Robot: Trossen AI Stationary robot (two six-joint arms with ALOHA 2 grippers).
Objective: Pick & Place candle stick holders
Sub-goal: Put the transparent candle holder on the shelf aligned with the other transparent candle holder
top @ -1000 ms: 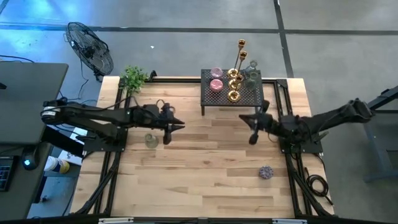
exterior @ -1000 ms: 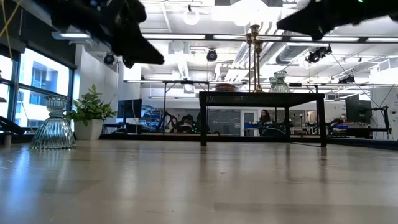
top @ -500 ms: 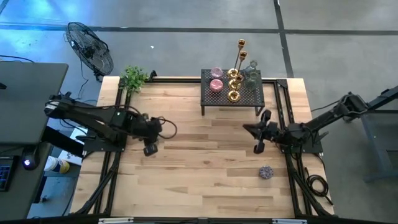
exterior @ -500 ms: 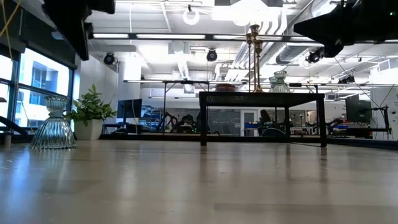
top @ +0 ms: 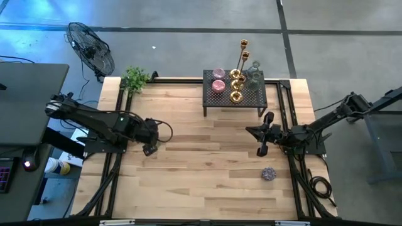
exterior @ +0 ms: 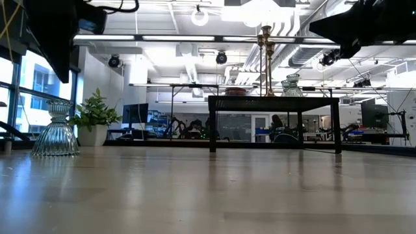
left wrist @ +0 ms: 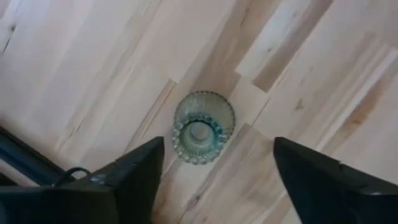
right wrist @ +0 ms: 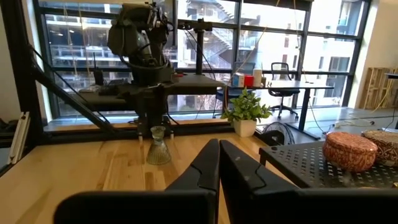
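Left gripper (left wrist: 214, 171) now hangs directly above the clear glass holder (left wrist: 203, 127) at the left edge of the table (top: 207, 169), fingers spread wide with the cup showing between them; half a second back it sat slightly further in and a second back it was out toward mid-table. The holder stands upright, untouched. I read this as the approach for a pick, descent already begun. Right gripper (right wrist: 219, 163) has pulled back to the right side, fingers pressed together, empty. Purple holder (top: 269, 174) sits alone near it; the rest, bar the one under the left gripper, crowd the mesh rack (top: 233, 94).
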